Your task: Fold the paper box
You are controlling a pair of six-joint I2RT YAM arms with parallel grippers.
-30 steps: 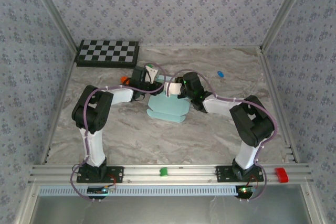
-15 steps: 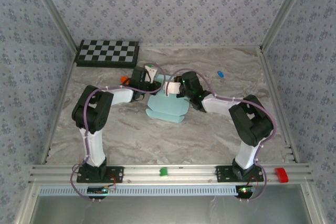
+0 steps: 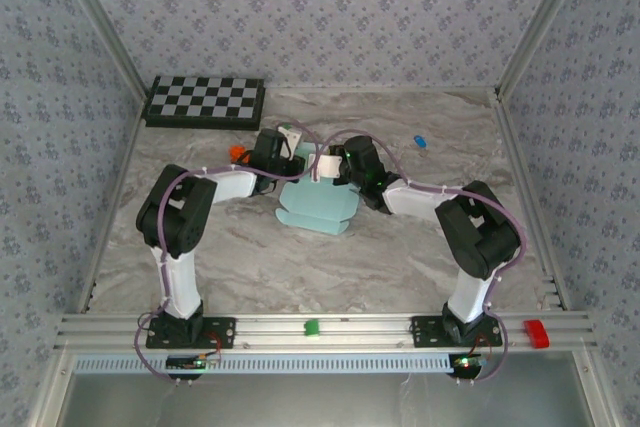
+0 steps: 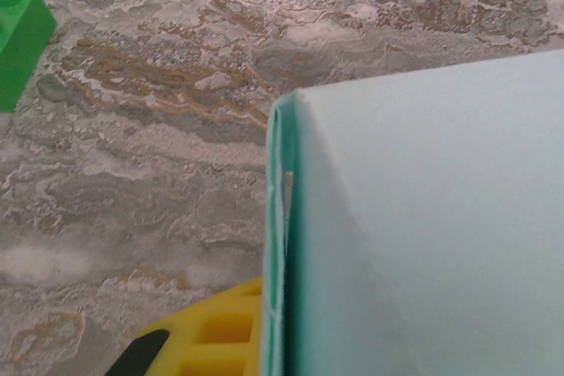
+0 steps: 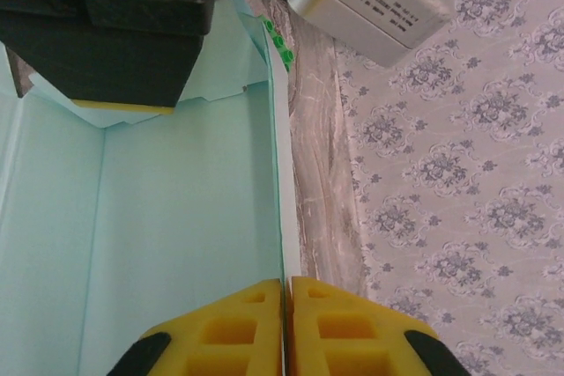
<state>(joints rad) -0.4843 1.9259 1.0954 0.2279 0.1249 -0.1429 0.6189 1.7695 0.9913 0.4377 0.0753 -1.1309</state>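
Observation:
The paper box (image 3: 318, 205) is pale aqua card, partly folded, in the middle of the table. My left gripper (image 3: 291, 154) is at its far left corner and my right gripper (image 3: 325, 164) at its far edge. In the left wrist view a raised wall of the paper box (image 4: 423, 235) stands against one yellow finger (image 4: 220, 336) of the left gripper (image 4: 280, 292), and the card hides the other finger. In the right wrist view the right gripper (image 5: 285, 281) is shut on the thin upright edge of the paper box (image 5: 176, 235), with the left gripper's black body above.
A checkerboard (image 3: 205, 100) lies at the back left. An orange block (image 3: 237, 152) sits by the left wrist, and a small blue piece (image 3: 420, 142) at the back right. A green block (image 4: 18, 41) lies on the marble beyond the box. Patterned walls enclose the table.
The left gripper's jaws have come together on the box wall. The right wrist has shifted slightly to the left, and the box has moved with it.

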